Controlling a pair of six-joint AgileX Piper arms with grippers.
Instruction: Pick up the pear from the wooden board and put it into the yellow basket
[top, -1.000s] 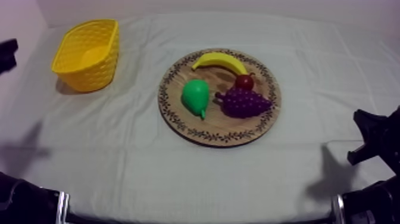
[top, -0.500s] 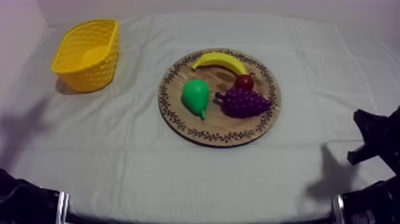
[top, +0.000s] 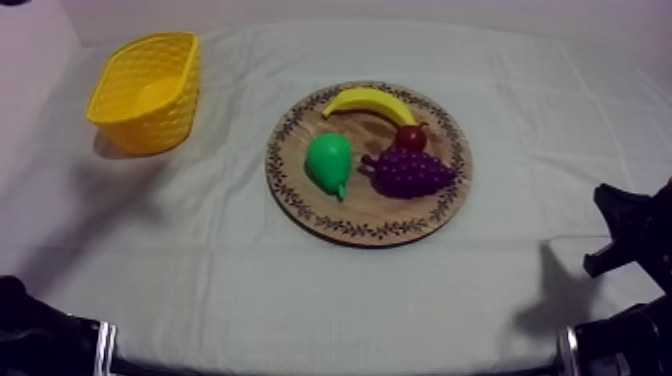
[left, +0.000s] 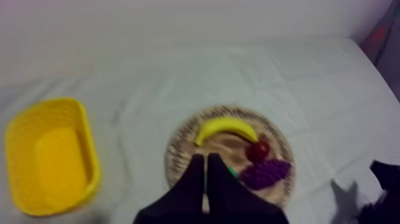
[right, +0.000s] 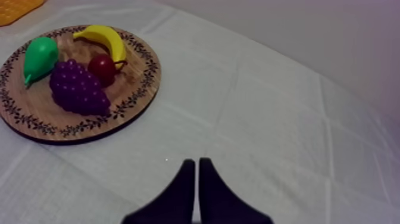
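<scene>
The green pear (top: 328, 163) lies on the left part of the round wooden board (top: 368, 232), beside a banana (top: 368, 102), a small red fruit (top: 411, 137) and purple grapes (top: 410, 172). The yellow basket (top: 145, 90) stands at the far left. My left gripper (left: 206, 173) hangs high over the table, shut on nothing, its fingers a narrow wedge over the board's near rim that hides most of the pear (left: 231, 173). My right gripper (right: 196, 164) is shut on nothing above bare cloth, well to the right of the board (right: 131, 107) and the pear (right: 39, 56).
The right arm (top: 635, 235) sits low at the table's right edge. Grey-white cloth lies bare between the basket and the board. In the left wrist view the basket (left: 50, 155) is left of the board (left: 178, 143).
The left arm has left the top view's left edge, going up. Its shadow has slid rightward across the cloth below the basket. Fruit, board, basket and right arm have not moved.
</scene>
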